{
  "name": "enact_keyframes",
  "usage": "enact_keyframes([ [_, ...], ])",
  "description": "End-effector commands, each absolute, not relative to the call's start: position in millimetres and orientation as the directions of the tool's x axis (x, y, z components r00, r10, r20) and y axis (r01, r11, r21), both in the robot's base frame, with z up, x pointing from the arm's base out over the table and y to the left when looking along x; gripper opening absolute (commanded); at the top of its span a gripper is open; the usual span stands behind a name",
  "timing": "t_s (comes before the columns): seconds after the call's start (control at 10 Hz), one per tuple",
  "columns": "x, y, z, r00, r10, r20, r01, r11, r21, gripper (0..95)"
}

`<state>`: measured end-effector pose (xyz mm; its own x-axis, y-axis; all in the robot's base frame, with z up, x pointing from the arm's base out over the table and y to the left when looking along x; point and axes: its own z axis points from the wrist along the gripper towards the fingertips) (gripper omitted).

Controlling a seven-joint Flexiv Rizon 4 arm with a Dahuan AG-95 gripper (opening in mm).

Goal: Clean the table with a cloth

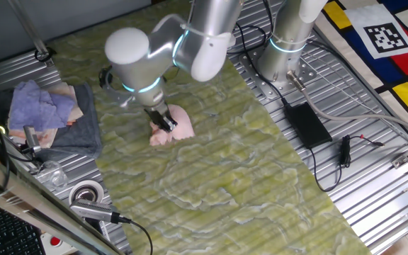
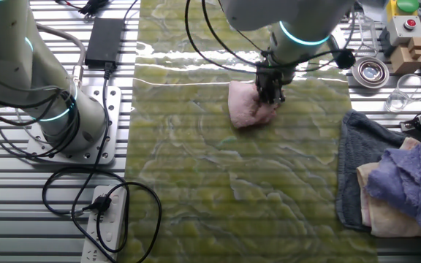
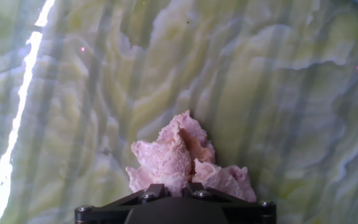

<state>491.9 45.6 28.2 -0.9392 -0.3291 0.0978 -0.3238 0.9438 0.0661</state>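
Table (image 1: 246, 177): long marbled yellow-green top, ribbed metal panels (image 2: 42, 234) along both long edges; wide bare surface ahead of & to both sides of the hand. Gripper (image 1: 164, 122) points down mid-table, fingers pinched nearly closed on bunched pink cloth (image 1: 176, 129), which sits on the table directly under it.

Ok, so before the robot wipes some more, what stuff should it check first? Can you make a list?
1. Gripper has the cloth: ok, pinched at one edge.
2. Cloth touches the table: ok, bunched up on it.
3. Cloth spread flat for wiping: not ok, it is crumpled.
4. Wiping path free of things: ok, nearby surface bare.
5. Towel pile out of the way: ok, off at the table's edge.
6. Table already clean: cannot tell.
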Motion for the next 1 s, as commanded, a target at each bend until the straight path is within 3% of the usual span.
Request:
enact_keyframes([
  [0.1,492,13,27,-0.903,-0.427,0.054,-0.423,0.904,0.062,0.0],
  [0.7,488,-43,29,-0.842,-0.537,0.046,-0.533,0.842,0.080,0.0],
  [1.0,467,-44,25,-0.870,-0.490,0.054,-0.477,0.865,0.157,0.0],
])
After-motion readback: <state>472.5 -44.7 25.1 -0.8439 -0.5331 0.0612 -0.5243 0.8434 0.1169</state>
